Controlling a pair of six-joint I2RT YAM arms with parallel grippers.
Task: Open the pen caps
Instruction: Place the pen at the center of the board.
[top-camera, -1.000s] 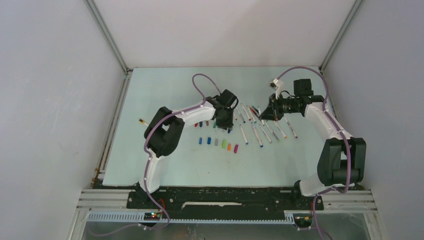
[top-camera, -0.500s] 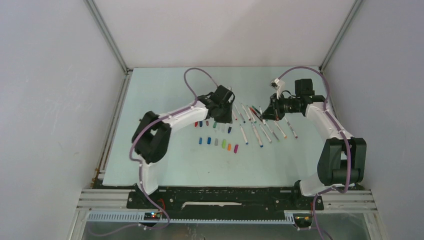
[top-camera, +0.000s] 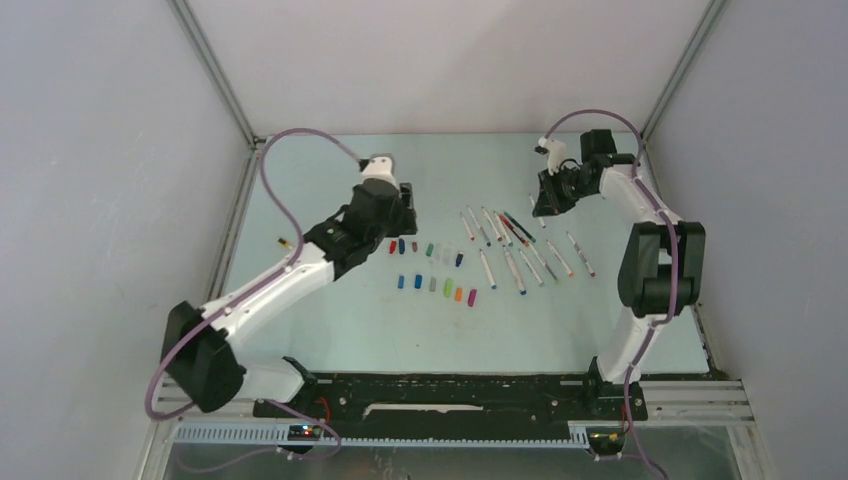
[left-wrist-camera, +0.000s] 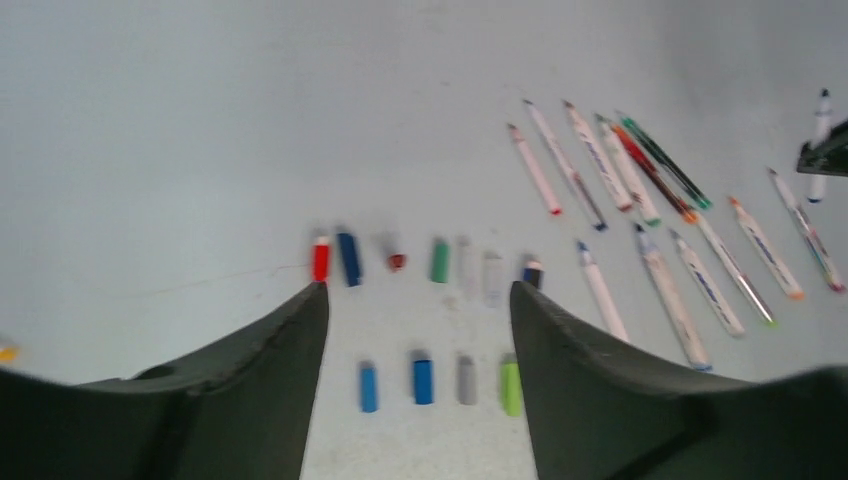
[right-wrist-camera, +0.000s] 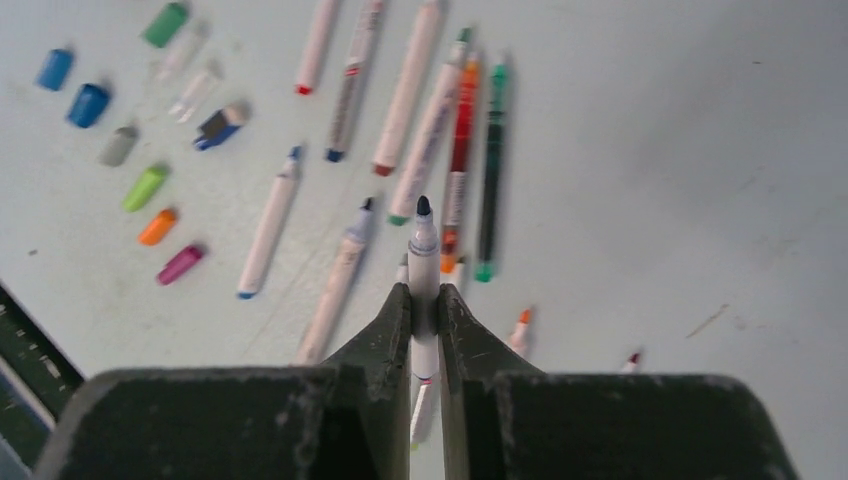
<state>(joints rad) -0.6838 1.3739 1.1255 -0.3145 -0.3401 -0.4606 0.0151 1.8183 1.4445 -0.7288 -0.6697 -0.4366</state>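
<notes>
On the pale green desk (top-camera: 330, 330), the left arm's dark fingers (left-wrist-camera: 260, 390) are spread wide, empty. The right arm's dark fingers (right-wrist-camera: 380, 345) pinch one uncapped white-barrelled, dark-tipped pen (right-wrist-camera: 423, 235) above the other thin white pens (right-wrist-camera: 268, 225). Stubby coloured plastic pen caps (left-wrist-camera: 423, 380) lie in two rows beside those.

Left arm lay stretched diagonally from its base. Left gripper (top-camera: 400, 220) sat just left of the upper row of caps (top-camera: 447, 288), pointed toward them, not touching. Caps lay in two short rows mid-table (top-camera: 300, 330): the lower row ran blue, blue, grey, green, orange, magenta. Pens (top-camera: 487, 268) were fanned out on the surface just right of the caps, white barrels roughly parallel and tilted. Right arm was folded up at the far right, right gripper (top-camera: 541, 205) above the fan's far end. Jaw state unreadable from above on both. One small yellowish bit (top-camera: 285, 242) lay well left of everything.
</notes>
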